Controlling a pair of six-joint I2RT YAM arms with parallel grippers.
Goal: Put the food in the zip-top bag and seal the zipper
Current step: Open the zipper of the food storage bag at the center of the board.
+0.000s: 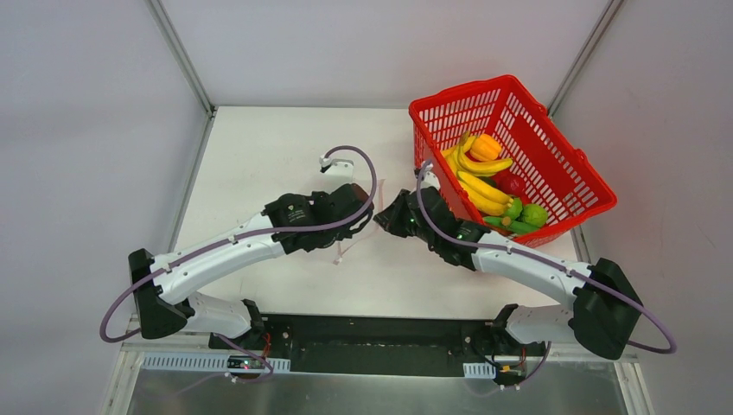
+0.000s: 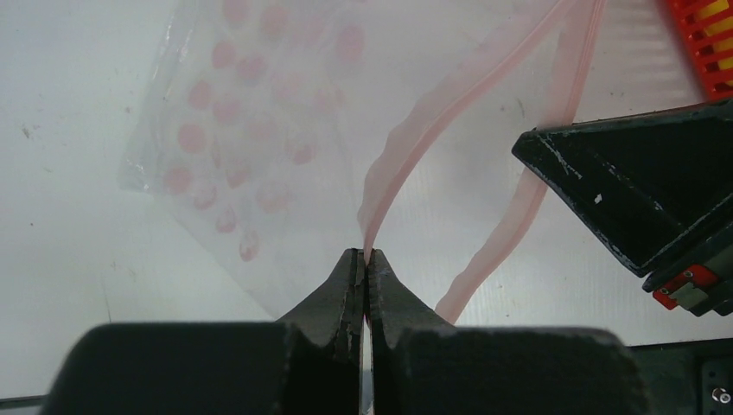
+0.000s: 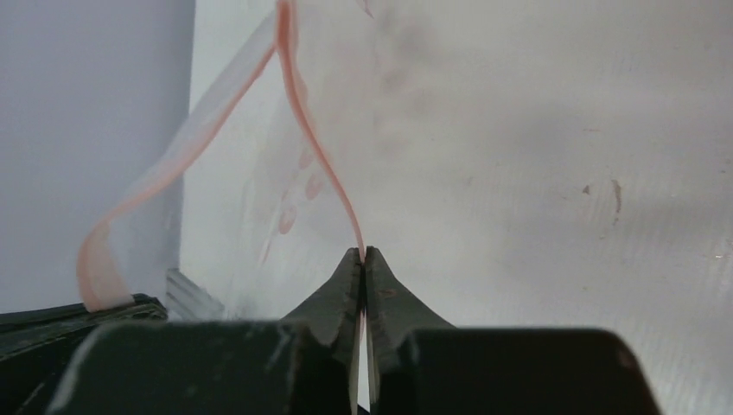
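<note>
Top view: a red basket point(image 1: 471, 90) holds the food point(image 1: 480, 186) at the counter's point(image 1: 259, 156) far right, close beside the right arm. Left wrist: the left gripper point(image 2: 366, 258) is clenched on the zipper point(image 2: 406, 156) of the dotted zip-top bag point(image 2: 251, 112), mid-counter. Right wrist: the right gripper point(image 3: 364, 252) pinches the zipper's other strip.

No legible text anywhere — labels, numbers unreadable.
</note>
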